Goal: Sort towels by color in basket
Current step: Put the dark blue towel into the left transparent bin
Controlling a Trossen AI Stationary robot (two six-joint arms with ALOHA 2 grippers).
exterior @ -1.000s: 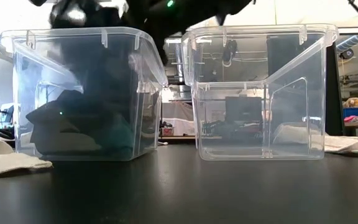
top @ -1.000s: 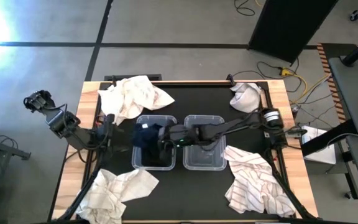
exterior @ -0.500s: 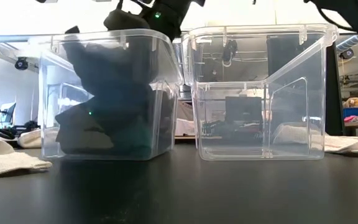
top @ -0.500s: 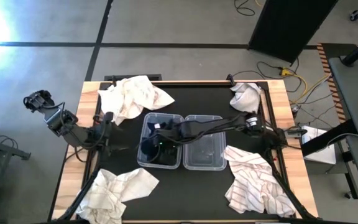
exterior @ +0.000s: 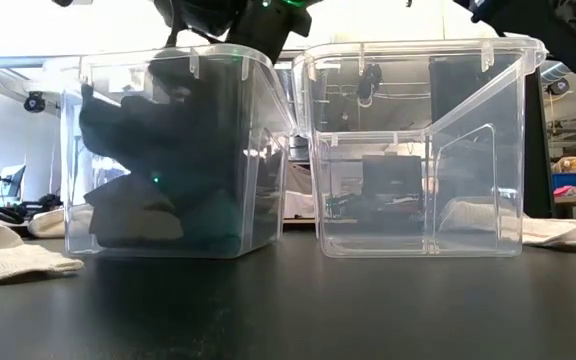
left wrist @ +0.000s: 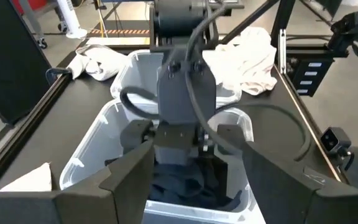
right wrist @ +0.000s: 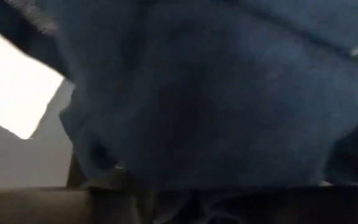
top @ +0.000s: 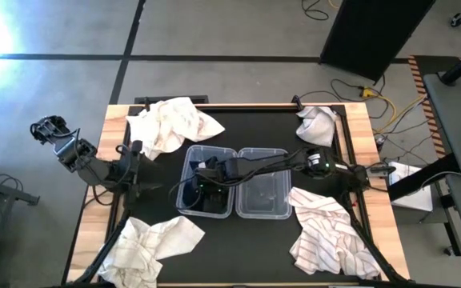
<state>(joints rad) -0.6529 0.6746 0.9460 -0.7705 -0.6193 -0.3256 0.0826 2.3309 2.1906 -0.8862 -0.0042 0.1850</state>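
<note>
Towels of dark cloth [top: 201, 196] are seen from above inside the left bin [top: 189, 210], directly under the right claw [top: 207, 178]. At table level, navy cloth [exterior: 168, 150] hangs below it. Its wrist view is filled with cloth; grip cannot be told. The left claw [left wrist: 185, 177], released, waits beside the bin.

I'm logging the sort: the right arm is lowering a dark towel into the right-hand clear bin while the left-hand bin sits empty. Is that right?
Not quite. The bins are swapped: the right gripper reaches into the left-hand clear bin, which holds the dark towels, and the right-hand bin sits empty. The high and low views both show it.
</note>
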